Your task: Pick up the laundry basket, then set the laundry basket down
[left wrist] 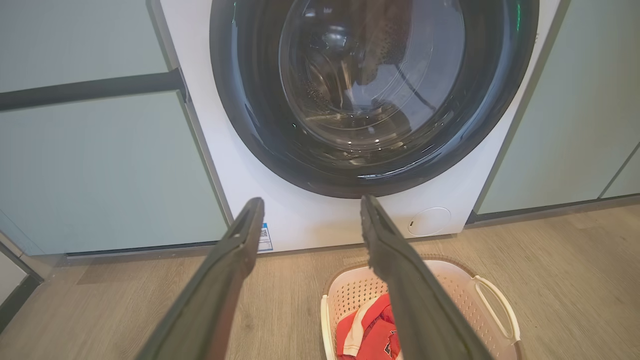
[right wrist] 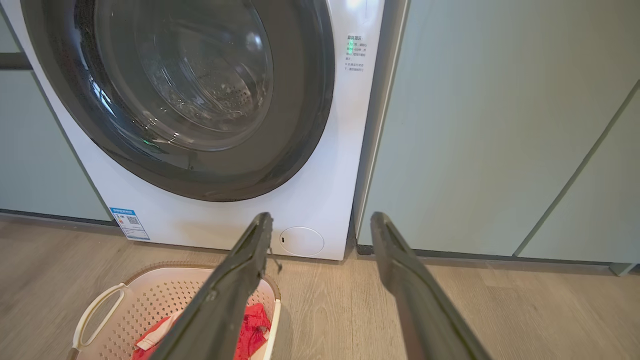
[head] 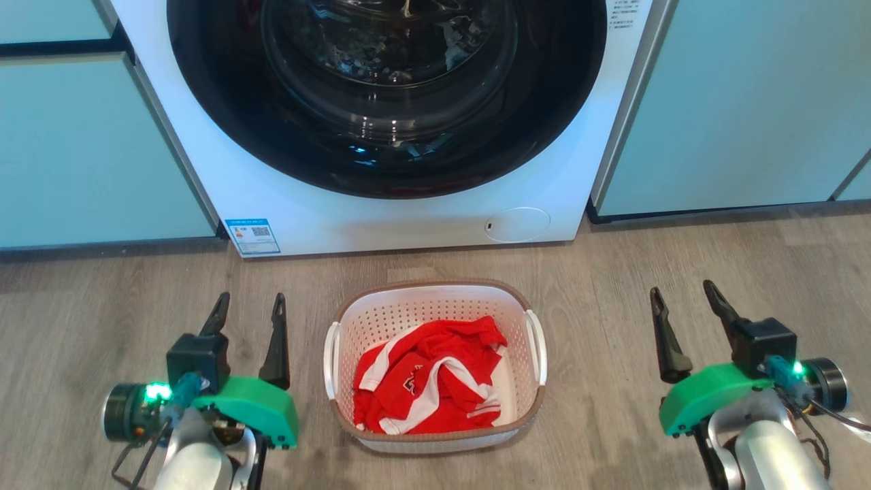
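The laundry basket [head: 435,299] stands on the wood floor in front of the washing machine, white and perforated with a brown rim and a white handle on each side; a red and white garment [head: 429,381] lies inside. My left gripper [head: 248,305] hovers open to the basket's left, apart from it. My right gripper [head: 680,291] hovers open to its right, farther off. The left wrist view has the basket [left wrist: 475,280] at the lower right behind one finger; the right wrist view has the basket [right wrist: 150,295] at the lower left.
The white front-loading washing machine [head: 408,218] with its dark round door rises just behind the basket. Pale green cabinet fronts [head: 735,102] flank it on both sides. Wood floor [head: 599,327] spreads around the basket.
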Tool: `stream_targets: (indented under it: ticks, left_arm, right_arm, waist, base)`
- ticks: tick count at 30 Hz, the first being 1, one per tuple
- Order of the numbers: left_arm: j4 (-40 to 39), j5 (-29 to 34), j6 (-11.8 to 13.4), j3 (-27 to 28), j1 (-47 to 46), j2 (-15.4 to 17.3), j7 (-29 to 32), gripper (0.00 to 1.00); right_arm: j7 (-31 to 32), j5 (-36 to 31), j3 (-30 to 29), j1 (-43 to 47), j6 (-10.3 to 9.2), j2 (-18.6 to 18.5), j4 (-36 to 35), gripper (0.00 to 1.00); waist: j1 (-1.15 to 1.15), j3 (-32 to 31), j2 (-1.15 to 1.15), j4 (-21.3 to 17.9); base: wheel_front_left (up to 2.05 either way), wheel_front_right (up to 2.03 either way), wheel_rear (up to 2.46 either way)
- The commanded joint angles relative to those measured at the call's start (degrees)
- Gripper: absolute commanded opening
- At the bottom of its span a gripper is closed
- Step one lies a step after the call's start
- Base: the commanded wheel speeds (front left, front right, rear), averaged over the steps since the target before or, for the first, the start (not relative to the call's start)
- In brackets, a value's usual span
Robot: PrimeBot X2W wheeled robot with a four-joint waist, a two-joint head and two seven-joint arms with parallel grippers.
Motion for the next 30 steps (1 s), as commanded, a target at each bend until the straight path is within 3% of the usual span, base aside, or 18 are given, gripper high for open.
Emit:
stream_targets:
  ticks: [1,30]
  left_arm:
    - [-2.12,-0.03,0.38,2.31,-2.49,1.11,-0.67,1.0]
    - [-1.56,-2.19,0.96,1.87,-2.5,0.86,-0.71,1.0]
  right_arm:
    - [-0.7,0.09,0.88,-2.27,-0.1,-0.36,-1.87,1.0]
    - [-0.7,4.02,1.38,-1.93,-0.1,0.0,-1.13,1.0]
  waist:
    - [0.0,0.01,0.0,0.01]
    - [0.0,0.5,0.0,0.37]
  base:
    - [0.0,0.0,0.0]
    - [0.0,0.0,0.0]
